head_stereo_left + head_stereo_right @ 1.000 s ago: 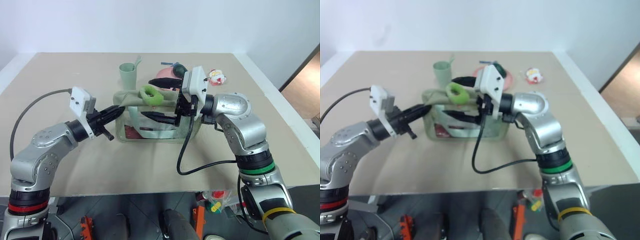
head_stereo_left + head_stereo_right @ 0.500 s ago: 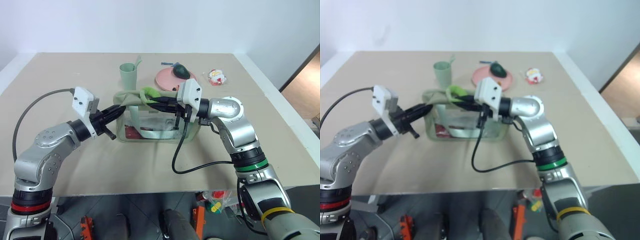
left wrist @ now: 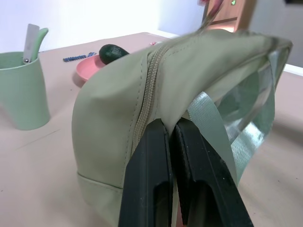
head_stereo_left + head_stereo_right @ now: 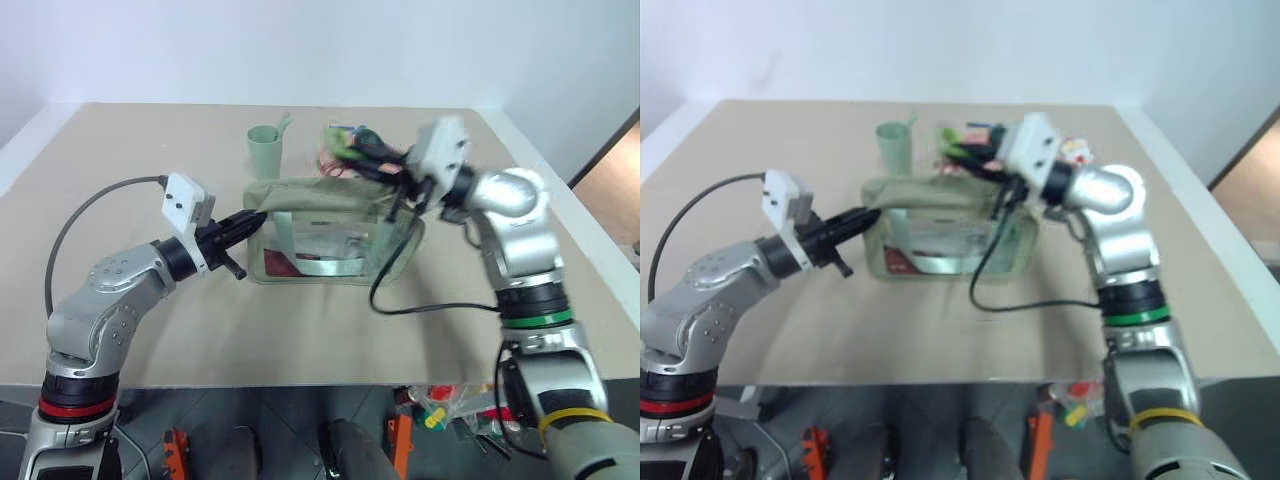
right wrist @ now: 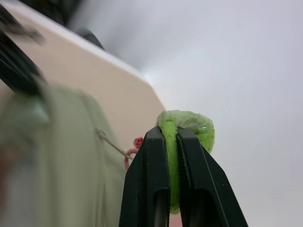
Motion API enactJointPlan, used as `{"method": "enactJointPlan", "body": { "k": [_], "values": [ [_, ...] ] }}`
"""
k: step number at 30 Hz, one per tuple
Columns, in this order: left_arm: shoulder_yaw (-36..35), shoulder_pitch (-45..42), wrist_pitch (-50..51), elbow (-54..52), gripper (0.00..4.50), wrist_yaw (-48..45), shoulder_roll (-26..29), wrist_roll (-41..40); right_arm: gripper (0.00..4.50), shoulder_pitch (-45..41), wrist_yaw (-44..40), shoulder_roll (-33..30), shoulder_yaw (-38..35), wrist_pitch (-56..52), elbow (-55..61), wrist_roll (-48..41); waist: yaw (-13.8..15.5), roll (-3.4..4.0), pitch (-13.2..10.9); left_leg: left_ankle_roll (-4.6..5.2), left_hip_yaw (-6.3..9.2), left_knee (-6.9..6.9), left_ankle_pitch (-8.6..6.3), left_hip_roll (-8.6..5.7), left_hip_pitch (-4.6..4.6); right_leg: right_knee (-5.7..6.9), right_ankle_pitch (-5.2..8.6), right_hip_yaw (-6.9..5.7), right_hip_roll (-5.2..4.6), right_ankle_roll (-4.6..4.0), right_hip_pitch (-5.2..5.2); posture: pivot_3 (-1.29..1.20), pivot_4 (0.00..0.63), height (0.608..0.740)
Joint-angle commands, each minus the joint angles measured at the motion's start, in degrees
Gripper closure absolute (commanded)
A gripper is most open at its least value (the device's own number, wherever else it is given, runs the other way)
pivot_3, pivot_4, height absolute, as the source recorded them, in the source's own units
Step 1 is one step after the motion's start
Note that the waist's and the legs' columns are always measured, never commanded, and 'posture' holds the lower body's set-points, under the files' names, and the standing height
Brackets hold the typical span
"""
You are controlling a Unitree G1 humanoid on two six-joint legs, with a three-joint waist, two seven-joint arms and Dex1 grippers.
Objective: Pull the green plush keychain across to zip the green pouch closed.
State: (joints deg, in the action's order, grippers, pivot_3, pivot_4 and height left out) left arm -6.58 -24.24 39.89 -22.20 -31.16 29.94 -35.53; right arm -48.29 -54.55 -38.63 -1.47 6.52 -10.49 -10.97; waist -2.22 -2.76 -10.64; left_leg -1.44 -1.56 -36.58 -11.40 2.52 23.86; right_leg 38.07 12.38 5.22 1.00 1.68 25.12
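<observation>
The green pouch [image 4: 330, 232] stands mid-table, its top stretched flat. My left gripper [image 4: 254, 214] is shut on the fabric at the pouch's left end; in the left wrist view its fingers [image 3: 151, 156] pinch that end just under the zipper [image 3: 150, 80], which looks closed there. My right gripper [image 4: 352, 150] hovers above the pouch's far right corner, blurred by motion. It is shut on the green plush keychain [image 5: 189, 126], whose thin cord runs down toward the pouch [image 5: 57, 161].
A pale green cup [image 4: 264, 150] holding a utensil stands behind the pouch's left end. A pink plate [image 3: 85, 72] with a dark avocado-shaped item [image 3: 111, 51] lies behind the pouch. A black cable [image 4: 385, 292] hangs from my right wrist before the pouch.
My right gripper shut on the keychain and swept it right and upward along the pouch's top, pulling the top flat. The left gripper kept its hold on the left end.
</observation>
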Motion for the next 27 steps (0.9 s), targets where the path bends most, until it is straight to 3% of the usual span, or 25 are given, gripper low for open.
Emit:
{"method": "enactJointPlan", "body": {
  "k": [1, 6, 10, 14, 20, 27],
  "values": [
    [-1.82, -0.09, 1.55, -3.51, 4.50, 2.94, -0.55, -1.33, 4.38, 4.48, 2.53, -6.63, -6.66, 0.97, -1.38, 2.14, 0.02, 0.00, 0.00, 0.01, -0.01, 0.00, -0.01, -0.01, 0.00, 0.00, 0.03, 0.01, -0.01, 0.02, 0.00, 0.00, 0.150, 0.740],
    [-2.00, 1.16, 2.26, -4.30, 4.50, 6.22, -1.45, -0.51, 4.38, 13.59, 8.70, -13.73, -7.88, 0.62, -1.87, 10.08, -0.43, 0.02, -0.01, 0.08, -0.10, 0.08, -0.05, -0.10, -0.03, 0.00, 0.10, 0.18, -0.10, 0.14, 0.04, 0.00, 0.150, 0.740],
    [-0.52, -0.02, 1.31, -3.18, 4.50, 7.07, -2.18, 1.16, 4.38, 19.63, 14.91, -8.70, -6.17, -8.54, 4.74, 11.31, -0.76, 0.04, -0.01, 0.05, -0.16, 0.07, -0.01, -0.09, -0.21, 0.10, -0.01, 0.35, 0.01, 0.10, 0.02, 0.00, 0.150, 0.740],
    [1.32, -2.23, 0.57, -1.77, 4.50, 7.89, -3.84, 2.67, 4.38, 25.12, 18.97, -2.30, 1.47, -13.14, 9.01, 16.78, -0.67, 0.02, 0.01, 0.03, -0.05, 0.03, 0.05, 0.00, -0.58, 0.09, -0.07, 0.30, 0.18, -0.03, -0.35, 0.00, 0.150, 0.740],
    [2.49, -3.05, 0.17, -0.87, 4.50, 7.51, -4.72, 4.14, 4.38, 25.44, 21.63, 0.58, 5.19, -8.89, 3.71, 20.20, -0.69, 0.10, -0.03, 0.06, -0.29, -0.03, 0.23, -0.19, -0.54, 0.04, -0.16, 0.58, 0.01, -0.03, -0.31, 0.00, 0.150, 0.740],
    [1.55, -3.09, 0.66, 0.34, 4.50, 5.81, -4.54, 2.94, 4.38, 23.20, 23.63, 2.23, 1.88, -6.45, 0.42, 16.86, -0.68, 0.08, -0.02, 0.06, -0.28, -0.02, 0.24, -0.22, -0.54, 0.02, -0.17, 0.58, 0.00, -0.02, -0.32, 0.00, 0.150, 0.740]
  ]
}}
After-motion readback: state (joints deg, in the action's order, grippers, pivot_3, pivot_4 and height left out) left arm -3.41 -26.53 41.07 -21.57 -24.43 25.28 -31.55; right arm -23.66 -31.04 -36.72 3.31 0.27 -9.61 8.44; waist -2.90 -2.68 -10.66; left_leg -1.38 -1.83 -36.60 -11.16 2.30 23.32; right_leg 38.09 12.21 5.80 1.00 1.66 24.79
